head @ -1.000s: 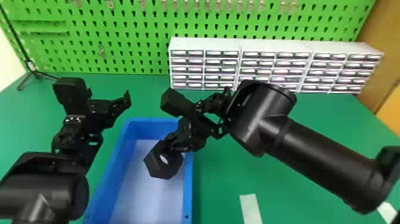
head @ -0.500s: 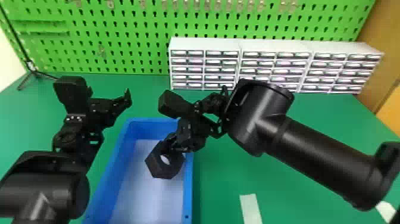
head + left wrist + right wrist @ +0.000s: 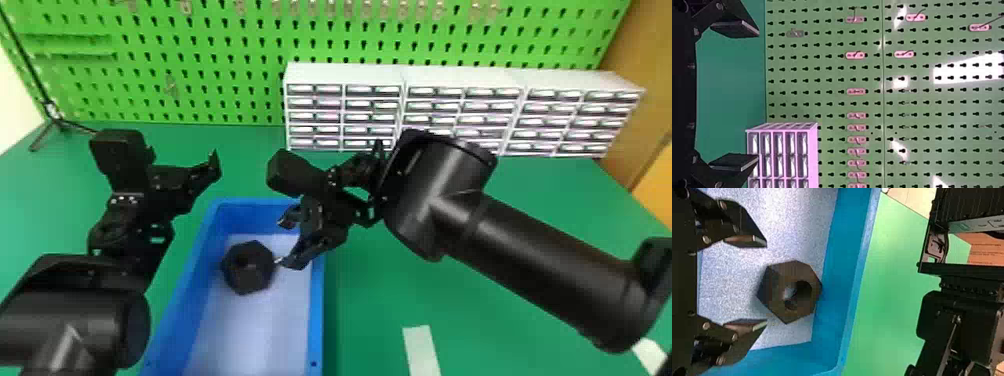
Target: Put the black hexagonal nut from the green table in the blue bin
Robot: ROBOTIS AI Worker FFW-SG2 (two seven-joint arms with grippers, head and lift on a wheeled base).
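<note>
Over the blue bin (image 3: 316, 320), my right gripper (image 3: 286, 242) stands open. The black hexagonal nut (image 3: 247, 267) is within the bin's walls, just beyond the fingertips; it rests on the floor. In the right wrist view the spread fingers of that gripper (image 3: 766, 284) have the nut (image 3: 803, 274) in front of them, free of both, near the bin wall (image 3: 846, 278). My left gripper (image 3: 215, 165) waits left of the bin, above the green table. In the left wrist view this gripper (image 3: 758, 96) is open with nothing between its fingers.
White drawer cabinets (image 3: 345, 80) line the back of the table (image 3: 500, 300), before a green pegboard (image 3: 200, 65). A tripod foot (image 3: 60, 122) stands at the back left. A white strip (image 3: 421, 350) lies right of the bin.
The right gripper has opened and let go of the nut, which now sits apart from the fingers and has turned. The left arm has hardly moved.
</note>
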